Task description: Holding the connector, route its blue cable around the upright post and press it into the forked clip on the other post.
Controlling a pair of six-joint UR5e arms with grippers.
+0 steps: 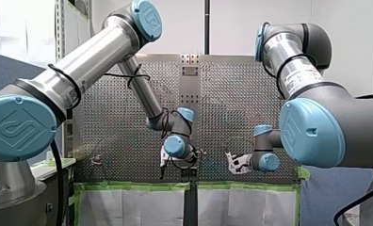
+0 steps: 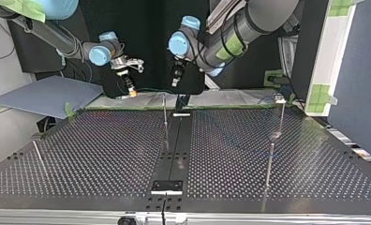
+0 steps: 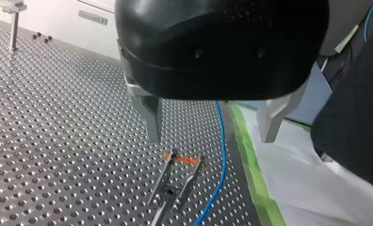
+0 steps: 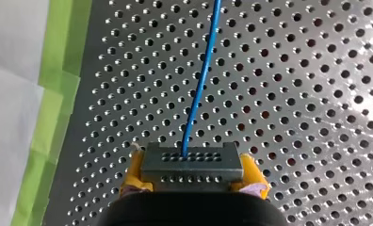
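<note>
Right wrist view: my right tool (image 4: 194, 181) grips the connector (image 4: 192, 162), blue cable (image 4: 201, 80) running ahead; my left tool (image 3: 212, 136) hangs released.

Front cam's behind the arms (image 1: 81, 66), top cam stares back from 12 o'clock over the same perforated table (image 1: 231, 103), wrist cams close-up.

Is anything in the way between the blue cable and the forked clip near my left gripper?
Nothing visible: in the left wrist view the blue cable, which leads from the connector in my right gripper, runs beside the forked clip over the table. My left gripper, open, hangs above the fork.
</note>
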